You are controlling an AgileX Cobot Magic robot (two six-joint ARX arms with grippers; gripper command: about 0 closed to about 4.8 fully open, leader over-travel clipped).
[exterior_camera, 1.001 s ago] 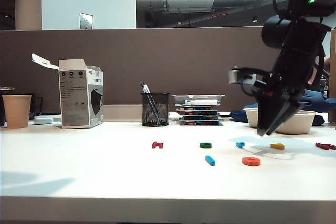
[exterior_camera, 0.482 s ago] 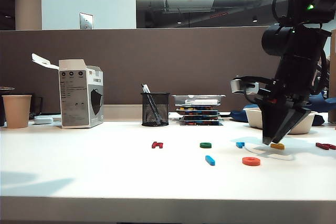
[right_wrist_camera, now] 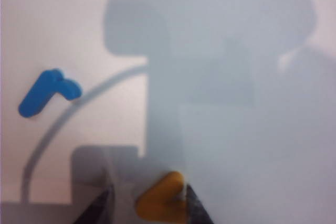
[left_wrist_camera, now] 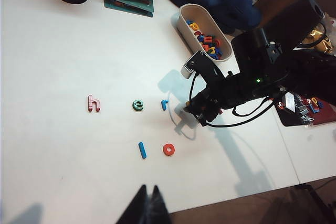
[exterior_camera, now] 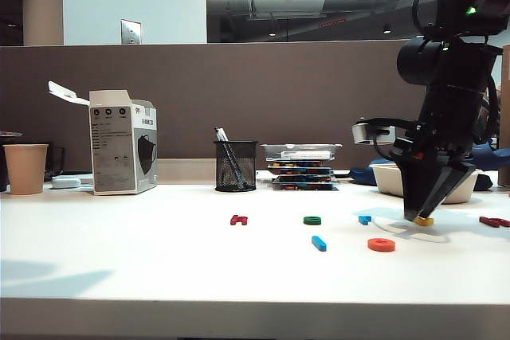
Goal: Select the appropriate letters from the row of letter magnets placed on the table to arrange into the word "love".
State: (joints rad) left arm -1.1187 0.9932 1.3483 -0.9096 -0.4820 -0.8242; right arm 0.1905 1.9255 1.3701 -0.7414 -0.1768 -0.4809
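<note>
Magnets (left_wrist_camera: 137, 106) spell "her"; right hand (exterior_camera: 421, 216) straddles yellow piece (right_wrist_camera: 161, 196); left hand (left_wrist_camera: 148, 205) idle.

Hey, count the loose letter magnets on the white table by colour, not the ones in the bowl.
Red magnets: 2
Blue magnets: 2
Green magnet: 1
Orange magnet: 1
Yellow magnet, between the open right claw's tips: 1
Total: 7
Left claw hangs away from them, holding nothing.

Paper cup (exterior_camera: 25, 169), carton (exterior_camera: 122, 142), mesh pen cup (exterior_camera: 236, 166), white bowl (left_wrist_camera: 202, 32).
</note>
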